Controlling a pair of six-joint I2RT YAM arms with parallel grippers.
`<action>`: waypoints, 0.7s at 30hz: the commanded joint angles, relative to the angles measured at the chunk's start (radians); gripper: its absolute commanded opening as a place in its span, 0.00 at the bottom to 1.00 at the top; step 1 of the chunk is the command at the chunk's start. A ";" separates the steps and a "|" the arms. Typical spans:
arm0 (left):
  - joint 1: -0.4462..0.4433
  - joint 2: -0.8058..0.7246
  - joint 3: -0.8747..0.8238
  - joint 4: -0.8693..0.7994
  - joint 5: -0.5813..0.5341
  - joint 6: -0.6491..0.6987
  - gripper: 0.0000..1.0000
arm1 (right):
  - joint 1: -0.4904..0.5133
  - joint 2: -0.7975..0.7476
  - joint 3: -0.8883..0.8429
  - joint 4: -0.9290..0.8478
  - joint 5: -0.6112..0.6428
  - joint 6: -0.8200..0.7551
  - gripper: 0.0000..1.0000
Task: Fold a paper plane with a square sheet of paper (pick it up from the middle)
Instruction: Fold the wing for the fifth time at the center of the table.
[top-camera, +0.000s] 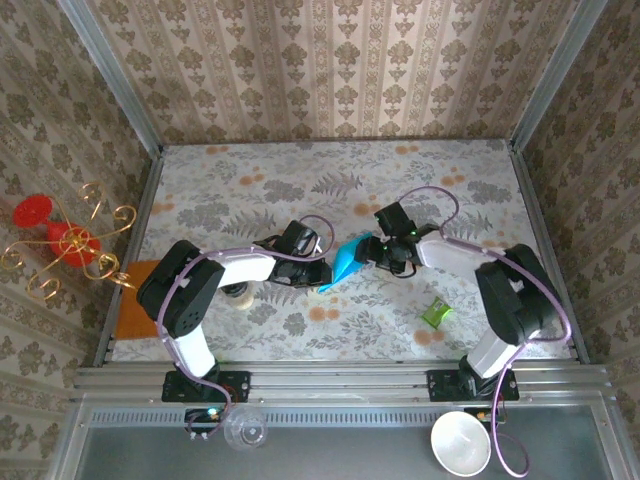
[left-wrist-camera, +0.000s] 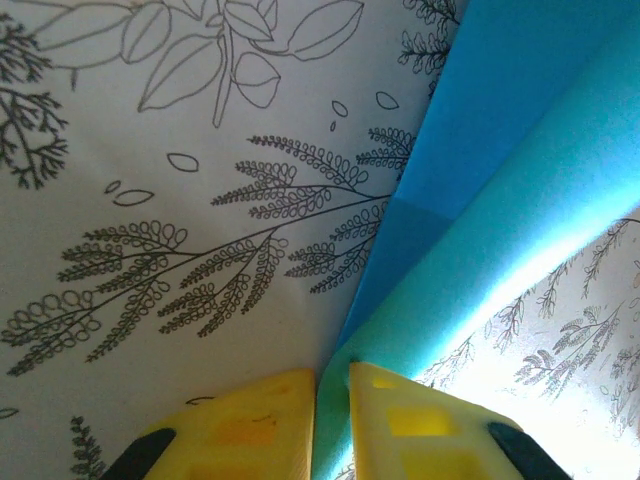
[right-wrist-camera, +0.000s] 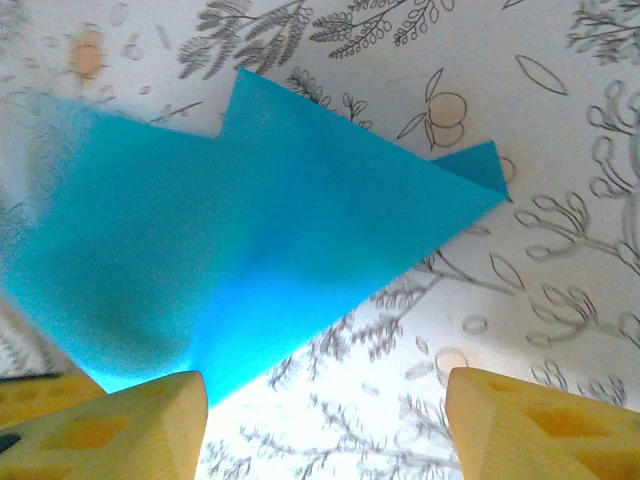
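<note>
Two arms reach over the flowered table (top-camera: 250, 170) and meet near its middle. Far left, a red and gold ornament (top-camera: 60, 240) hangs against the wallpapered side wall. An orange mat (top-camera: 135, 300) lies at the table's left edge, partly under the left arm. On the ledge in front of that arm's base stands a clear cup (top-camera: 245, 430). The left gripper (top-camera: 318, 262) points right. Seen from its wrist, the left gripper's (left-wrist-camera: 330, 385) yellow fingers (left-wrist-camera: 245, 420) are pressed nearly together, with the lower edge of the teal sheet of paper (left-wrist-camera: 520, 130) pinched between them. The paper (top-camera: 350, 258) sits between the two grippers, near the centre of the table. It is tilted up rather than flat, and a crease runs along it. From the right wrist the paper (right-wrist-camera: 250, 230) shows a notched top edge and a small corner poking out at the right. The right gripper (top-camera: 385, 255) faces the sheet from the other side. The right gripper's (right-wrist-camera: 325, 400) fingers (right-wrist-camera: 530, 420) stand wide apart and grip nothing; the paper's lower tip is near one of them. Further right, a small green crumpled wrapper (top-camera: 436, 313) lies near the right arm. A white bowl (top-camera: 460, 443) rests on the ledge below it.
</note>
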 joint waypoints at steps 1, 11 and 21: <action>-0.001 0.035 0.003 -0.043 -0.026 -0.003 0.19 | 0.001 -0.089 -0.057 0.061 -0.061 0.000 0.65; -0.001 0.036 0.003 -0.047 -0.025 -0.004 0.20 | 0.086 -0.073 -0.032 0.206 -0.155 0.038 0.41; 0.000 0.037 -0.001 -0.047 -0.024 -0.010 0.20 | 0.110 0.094 0.079 0.252 -0.149 0.083 0.21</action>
